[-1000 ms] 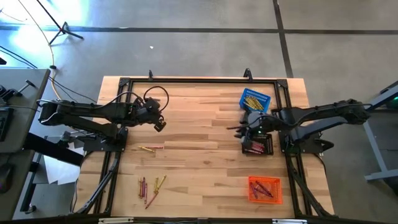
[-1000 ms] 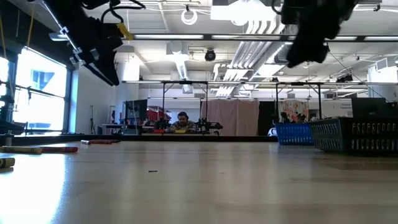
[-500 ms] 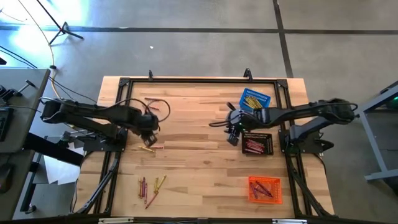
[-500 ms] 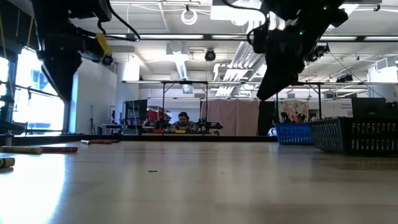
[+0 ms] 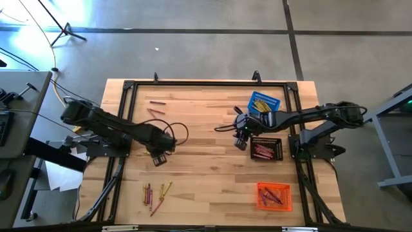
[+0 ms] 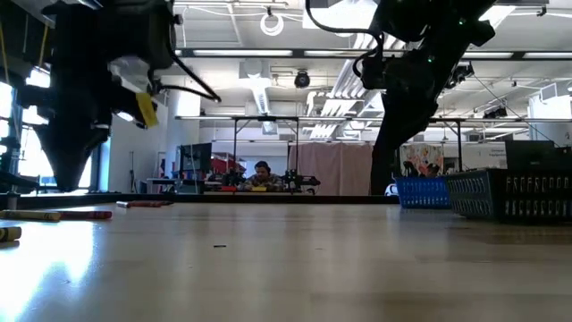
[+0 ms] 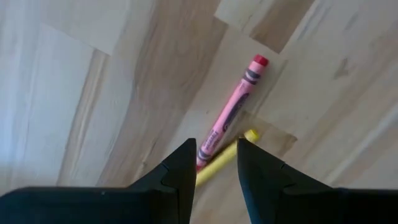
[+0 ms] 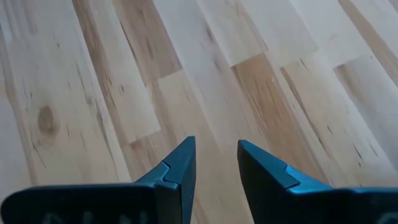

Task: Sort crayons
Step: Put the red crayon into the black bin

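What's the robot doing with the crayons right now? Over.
Left gripper open above red crayon and yellow crayon. Right gripper open over bare table. Nothing in the way.

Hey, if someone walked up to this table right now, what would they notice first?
Probably the left gripper, open just above a pink crayon and a yellow crayon lying together on the left side of the wooden table. Next, the three small mesh baskets on the right: blue, black and orange, each holding crayons.
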`<state>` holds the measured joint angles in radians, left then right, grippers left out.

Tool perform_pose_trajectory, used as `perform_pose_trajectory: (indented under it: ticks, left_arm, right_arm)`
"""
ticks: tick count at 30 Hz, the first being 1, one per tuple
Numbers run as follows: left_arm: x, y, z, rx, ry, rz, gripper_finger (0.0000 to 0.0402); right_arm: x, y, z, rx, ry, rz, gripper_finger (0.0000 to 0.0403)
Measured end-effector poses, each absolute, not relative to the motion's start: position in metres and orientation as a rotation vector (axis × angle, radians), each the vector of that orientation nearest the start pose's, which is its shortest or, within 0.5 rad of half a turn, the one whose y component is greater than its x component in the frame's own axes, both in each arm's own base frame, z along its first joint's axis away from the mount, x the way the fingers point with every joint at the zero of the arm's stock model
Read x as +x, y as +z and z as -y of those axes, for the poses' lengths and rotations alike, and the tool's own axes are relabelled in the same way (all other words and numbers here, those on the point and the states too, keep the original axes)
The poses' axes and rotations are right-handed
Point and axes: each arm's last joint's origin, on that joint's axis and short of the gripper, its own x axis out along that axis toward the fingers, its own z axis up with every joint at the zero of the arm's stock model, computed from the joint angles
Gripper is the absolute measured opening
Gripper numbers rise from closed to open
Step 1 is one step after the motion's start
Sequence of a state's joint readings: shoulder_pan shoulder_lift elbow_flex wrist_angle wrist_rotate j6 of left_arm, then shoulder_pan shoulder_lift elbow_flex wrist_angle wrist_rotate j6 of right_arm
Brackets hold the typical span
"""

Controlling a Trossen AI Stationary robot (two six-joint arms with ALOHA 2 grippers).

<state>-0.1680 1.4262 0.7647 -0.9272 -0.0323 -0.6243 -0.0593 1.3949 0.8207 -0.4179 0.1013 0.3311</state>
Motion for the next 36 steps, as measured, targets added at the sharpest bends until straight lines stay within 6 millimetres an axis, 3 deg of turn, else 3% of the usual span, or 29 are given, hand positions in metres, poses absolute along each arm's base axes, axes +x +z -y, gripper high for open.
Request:
perform_pose_trajectory:
  ticks: [11, 22, 28, 31, 36]
  left_arm:
    - [0.221, 0.137, 0.042, -0.248, 0.349, -1.597, 0.0101]
    - [0.226, 0.125, 0.042, -0.196, 0.334, -1.636, 0.0095]
    - [0.226, 0.138, 0.041, -0.221, 0.348, -1.562, 0.0036]
    - [0.230, 0.150, 0.036, -0.197, 0.427, -1.440, 0.0008]
    - [0.232, 0.176, 0.025, -0.184, 0.521, -1.280, 0.0008]
  right_arm:
    - [0.263, 0.199, 0.019, 0.281, -0.312, -0.973, 0.0105]
    - [0.261, 0.199, 0.018, 0.290, -0.296, -0.999, 0.0105]
    - [0.264, 0.218, 0.016, 0.325, -0.232, -0.972, 0.0105]
    - [0.265, 0.230, 0.016, 0.308, -0.224, -0.990, 0.0105]
    - [0.267, 0.252, 0.017, 0.288, -0.234, -1.005, 0.0105]
